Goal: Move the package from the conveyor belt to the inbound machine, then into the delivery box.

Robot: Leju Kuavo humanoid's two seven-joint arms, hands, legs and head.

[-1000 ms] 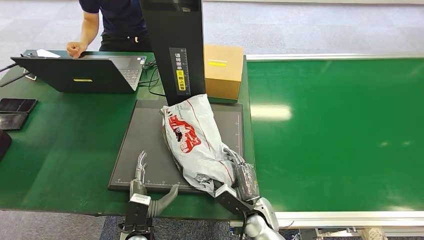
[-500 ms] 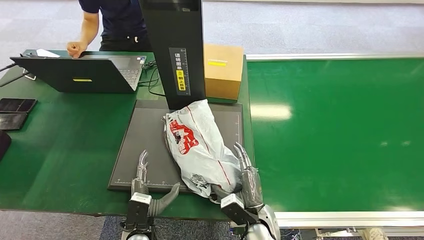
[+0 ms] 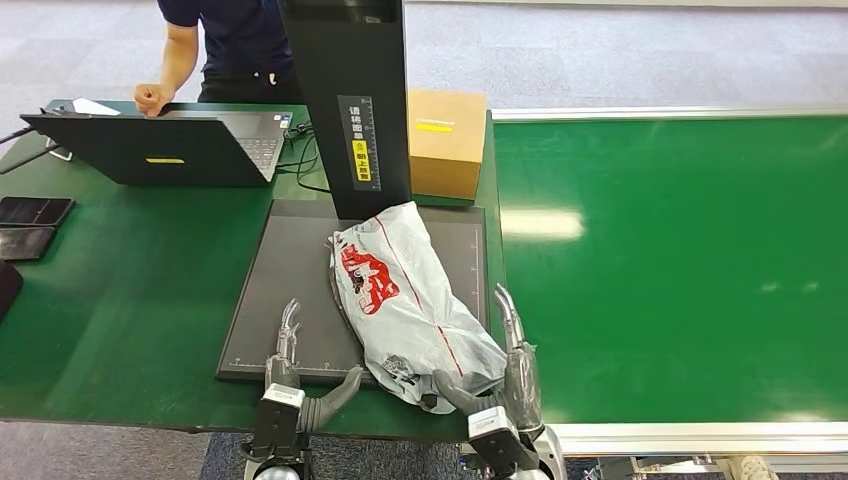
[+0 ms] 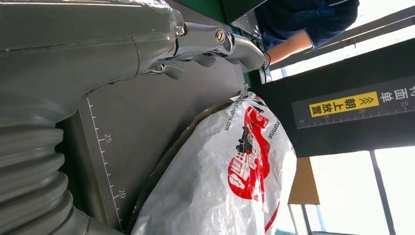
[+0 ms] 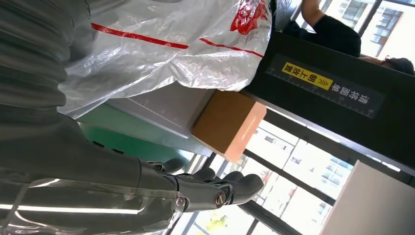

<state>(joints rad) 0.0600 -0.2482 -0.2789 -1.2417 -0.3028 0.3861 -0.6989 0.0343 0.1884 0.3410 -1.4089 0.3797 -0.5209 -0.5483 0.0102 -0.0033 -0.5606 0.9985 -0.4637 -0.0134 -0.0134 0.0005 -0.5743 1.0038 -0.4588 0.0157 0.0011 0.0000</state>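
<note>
One package (image 3: 405, 295), a white plastic bag with red print, lies on the dark scale plate (image 3: 290, 290) of the inbound machine, its far end against the foot of the black column (image 3: 350, 100). The package rests free between the two hands; neither one grips it.

The right hand (image 3: 505, 370) stands just to the right of the package's near end, at the plate's right edge. Its fingers (image 3: 508, 315) are stretched out straight and point away from the robot, and its thumb reaches left toward the bag's near corner; I cannot tell whether the thumb touches the plastic. It holds nothing. In the right wrist view the fingers (image 5: 220, 188) are extended with the bag close beside the hand.

The left hand (image 3: 295, 375) lies to the left of the package, at the plate's near edge, fingers extended over the plate and thumb spread out to the right. It is empty too, and apart from the bag.

Beyond the right hand, past the package, one brown box (image 3: 447, 140) stands beside the column. To the right of the right hand runs the green belt (image 3: 680, 260). Far beyond the left hand, one open laptop (image 3: 160, 148) sits on the green table (image 3: 120, 290), with one person (image 3: 225, 45) behind it, a fist resting by the laptop. Two dark flat devices (image 3: 32, 222) lie at the table's left edge.
</note>
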